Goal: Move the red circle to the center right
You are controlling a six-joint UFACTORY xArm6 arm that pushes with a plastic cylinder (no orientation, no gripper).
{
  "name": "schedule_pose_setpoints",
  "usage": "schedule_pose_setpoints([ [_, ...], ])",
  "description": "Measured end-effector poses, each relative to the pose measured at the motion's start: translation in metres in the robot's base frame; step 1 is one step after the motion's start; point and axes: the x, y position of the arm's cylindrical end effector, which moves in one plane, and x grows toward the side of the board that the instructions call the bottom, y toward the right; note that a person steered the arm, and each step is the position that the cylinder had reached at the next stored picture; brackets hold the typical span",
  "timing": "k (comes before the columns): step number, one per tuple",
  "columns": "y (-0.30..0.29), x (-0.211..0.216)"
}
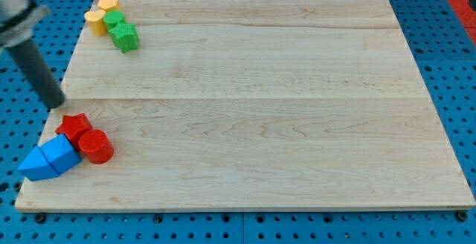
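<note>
My tip [56, 106], the dark rod's bare lower end, holds nothing; it rests at the wooden board's [260, 110] left edge. The red cylindrical circle block [96, 146] lies at its 5 o'clock, touching the red star block [74, 127].

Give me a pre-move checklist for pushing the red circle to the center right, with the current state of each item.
1. Target located: the red circle lies near the board's lower left corner. Ok.
2. My tip touching no block: it sits at the board's left edge, above and left of the red star. Ok.
3. My tip behind the target for a rightward push: it is up-left of it, not level on its left. Not ok.
4. Target free of neighbours: the red star and a blue block press against its left side. Not ok.
5. Path to the center right: bare wood. Ok.
6. Yellow and green blocks off the path, top left. Ok.
</note>
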Motion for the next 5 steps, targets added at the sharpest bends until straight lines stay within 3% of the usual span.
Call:
schedule_pose_setpoints([
  [1, -0.001, 0.005],
  [3, 0.002, 0.142],
  [4, 0.009, 0.141],
  [5, 0.062, 0.134],
])
